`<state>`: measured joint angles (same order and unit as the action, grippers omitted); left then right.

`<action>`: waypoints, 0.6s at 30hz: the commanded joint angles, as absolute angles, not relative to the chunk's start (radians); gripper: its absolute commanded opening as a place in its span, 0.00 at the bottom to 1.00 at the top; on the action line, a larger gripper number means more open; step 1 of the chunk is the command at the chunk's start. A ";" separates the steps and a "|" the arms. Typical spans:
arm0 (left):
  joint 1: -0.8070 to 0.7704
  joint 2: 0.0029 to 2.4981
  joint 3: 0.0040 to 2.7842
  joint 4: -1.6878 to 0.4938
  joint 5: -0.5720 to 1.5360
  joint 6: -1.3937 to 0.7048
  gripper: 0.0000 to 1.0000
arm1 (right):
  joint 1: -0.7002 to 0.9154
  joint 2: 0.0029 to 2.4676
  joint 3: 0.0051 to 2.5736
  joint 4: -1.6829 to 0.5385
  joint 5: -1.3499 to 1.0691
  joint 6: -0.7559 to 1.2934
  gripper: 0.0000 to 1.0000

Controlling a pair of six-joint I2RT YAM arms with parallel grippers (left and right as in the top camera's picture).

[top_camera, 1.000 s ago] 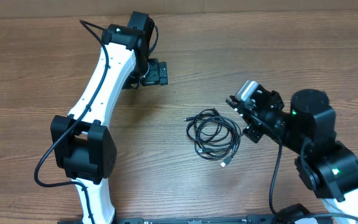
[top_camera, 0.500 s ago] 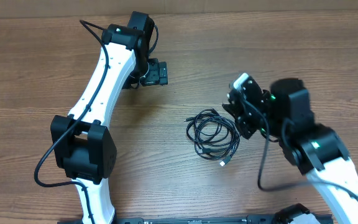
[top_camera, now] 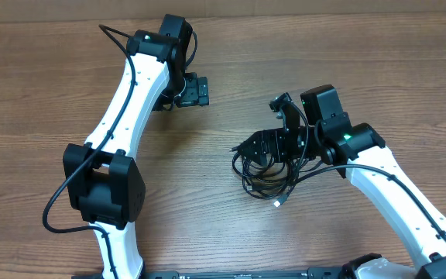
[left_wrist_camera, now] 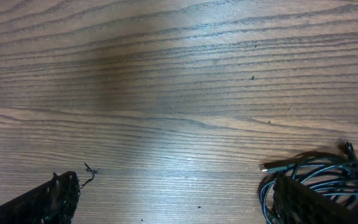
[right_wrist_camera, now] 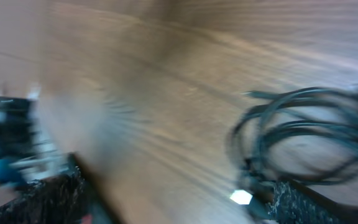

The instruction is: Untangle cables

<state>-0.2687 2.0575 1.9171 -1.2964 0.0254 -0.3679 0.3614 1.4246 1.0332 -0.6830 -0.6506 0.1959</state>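
The cables (top_camera: 268, 170) lie as a loose black coil at mid-table, one silver-tipped plug (top_camera: 279, 204) pointing toward the front. My right gripper (top_camera: 272, 125) hangs open at the coil's upper left part, with its lower finger over the strands. The right wrist view is motion-blurred. It shows the cables (right_wrist_camera: 309, 137) beside the right finger, a bright plug tip (right_wrist_camera: 241, 198), and the right gripper (right_wrist_camera: 176, 190) holding nothing. My left gripper (top_camera: 200, 91) is open at the back, away from the coil. In the left wrist view, the left gripper (left_wrist_camera: 176, 193) is over bare wood, with the cables (left_wrist_camera: 328, 177) behind its right finger.
The wooden table (top_camera: 45, 93) carries nothing else. The left arm's white links and black joint (top_camera: 103, 182) stand at the left, the right arm's links (top_camera: 393, 198) at the right front. A small dark thread scrap (left_wrist_camera: 91, 171) lies on the wood.
The right arm has swung left from beside the coil to over its upper left part, and its jaws have gone from shut to wide open. The left arm has stayed still.
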 commanded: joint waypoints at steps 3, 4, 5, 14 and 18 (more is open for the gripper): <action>-0.269 2.034 1.932 -1.296 0.018 -0.382 0.99 | 0.364 1.433 1.048 -0.693 -0.643 0.520 0.99; -0.269 2.034 1.932 -1.296 0.018 -0.382 1.00 | 0.364 1.433 1.048 -0.703 -0.612 0.587 0.94; -0.269 2.034 1.932 -1.296 0.018 -0.382 0.99 | 0.365 1.433 1.048 -0.716 -0.584 0.661 0.92; -0.269 2.034 1.932 -1.296 0.018 -0.382 1.00 | 0.414 1.454 1.048 -0.760 -0.292 1.098 0.92; -0.269 2.034 1.932 -1.296 0.019 -0.382 0.99 | 0.447 1.525 1.048 -0.728 -0.157 1.243 0.86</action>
<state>-0.2687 2.0575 1.9167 -1.2964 0.0250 -0.3679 0.4282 1.4715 1.0332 -0.7437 -0.3141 1.0653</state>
